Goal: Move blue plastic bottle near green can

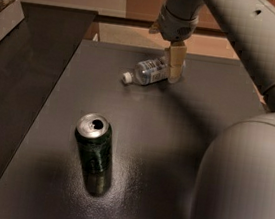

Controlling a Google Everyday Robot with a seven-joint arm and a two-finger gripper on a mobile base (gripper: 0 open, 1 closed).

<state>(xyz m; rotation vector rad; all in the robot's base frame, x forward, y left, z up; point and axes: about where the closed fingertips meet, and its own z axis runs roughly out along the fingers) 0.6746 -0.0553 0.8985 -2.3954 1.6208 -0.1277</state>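
Presently, pincer [174, 68] (fully open) at clear blue plastic bottle [150, 72] near far edge: nudged sideways, the round bottle could roll.

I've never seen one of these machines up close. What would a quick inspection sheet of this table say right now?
Surface: dark grey table, with some glare beside the can.
Job's things: blue plastic bottle lies on its side toward the far side, white cap pointing left; green can stands upright nearer the camera, well apart from it.
Clutter: nothing seen.
Grippers: hand points down at the bottle's bottom end; whether it touches cannot be told.
Cables: nothing seen.
Surroundings: grey arm blocks the right side; dark counter on the left.
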